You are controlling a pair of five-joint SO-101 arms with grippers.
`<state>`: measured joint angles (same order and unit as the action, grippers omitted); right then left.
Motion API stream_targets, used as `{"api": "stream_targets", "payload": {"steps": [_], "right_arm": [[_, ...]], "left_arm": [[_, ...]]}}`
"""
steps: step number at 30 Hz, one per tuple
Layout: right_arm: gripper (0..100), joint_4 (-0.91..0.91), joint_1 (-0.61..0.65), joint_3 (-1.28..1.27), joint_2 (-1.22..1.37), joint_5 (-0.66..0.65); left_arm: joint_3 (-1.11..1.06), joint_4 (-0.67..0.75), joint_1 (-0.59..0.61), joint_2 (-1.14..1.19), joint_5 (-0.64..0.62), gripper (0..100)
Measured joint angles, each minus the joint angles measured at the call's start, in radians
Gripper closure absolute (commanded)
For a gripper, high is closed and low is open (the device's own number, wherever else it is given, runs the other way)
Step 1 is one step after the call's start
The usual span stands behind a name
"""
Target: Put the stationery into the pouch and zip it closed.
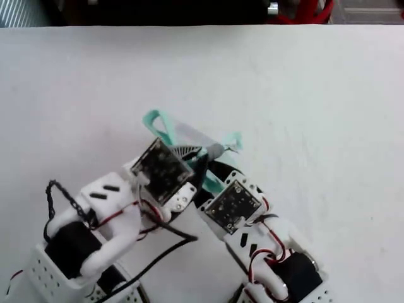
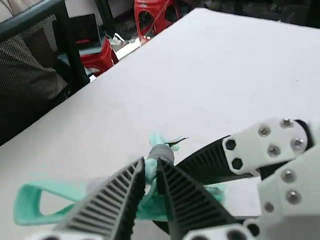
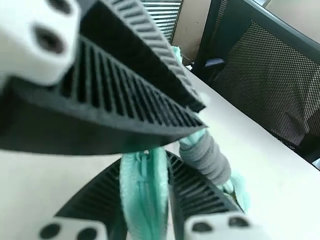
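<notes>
The pouch [image 1: 182, 134] is clear with teal trim and a teal loop [image 1: 156, 124], and it lies mid-table, mostly under both grippers. My left gripper [image 2: 151, 165] comes in from the near left and is shut on the grey zipper pull [image 2: 162, 152] at the pouch's teal zip edge. In the high view this gripper [image 1: 197, 154] sits just left of the pull [image 1: 215, 150]. My right gripper [image 3: 147, 172] is shut on the teal zip edge [image 3: 144, 192] right beside it, under the left gripper's black fingers [image 3: 150, 95]. No loose stationery is visible.
The white table [image 1: 303, 95] stretches wide around the pouch. Red stools [image 2: 152, 15] and a black mesh chair [image 2: 30, 70] stand beyond the far table edge. Both arm bodies and their cables [image 1: 158, 249] crowd the near edge.
</notes>
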<state>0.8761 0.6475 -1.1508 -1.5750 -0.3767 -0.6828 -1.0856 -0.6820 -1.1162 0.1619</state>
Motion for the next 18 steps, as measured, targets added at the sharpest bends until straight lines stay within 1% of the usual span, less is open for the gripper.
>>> {"api": "stream_targets", "payload": {"steps": [5, 9, 13, 16, 18], "right_arm": [[97.7, 0.0, 0.0, 0.0, 0.0, 0.003], [97.7, -0.008, 0.0, -0.017, -0.008, 0.005], [97.8, -0.009, -0.002, -0.054, -0.091, 0.005], [97.8, 0.037, -0.002, -0.074, -0.184, 0.005], [97.8, 0.043, -0.002, -0.075, -0.199, 0.005]], "left_arm": [[0.23, -0.163, 0.0, 0.226, 0.0, 98], [0.348, -0.239, 0.0, 0.299, 0.0, 98], [0.394, -0.255, 0.018, 0.33, 0.0, 98], [0.396, -0.255, 0.035, 0.344, -0.003, 98], [0.397, -0.255, 0.052, 0.365, -0.002, 98]]}}
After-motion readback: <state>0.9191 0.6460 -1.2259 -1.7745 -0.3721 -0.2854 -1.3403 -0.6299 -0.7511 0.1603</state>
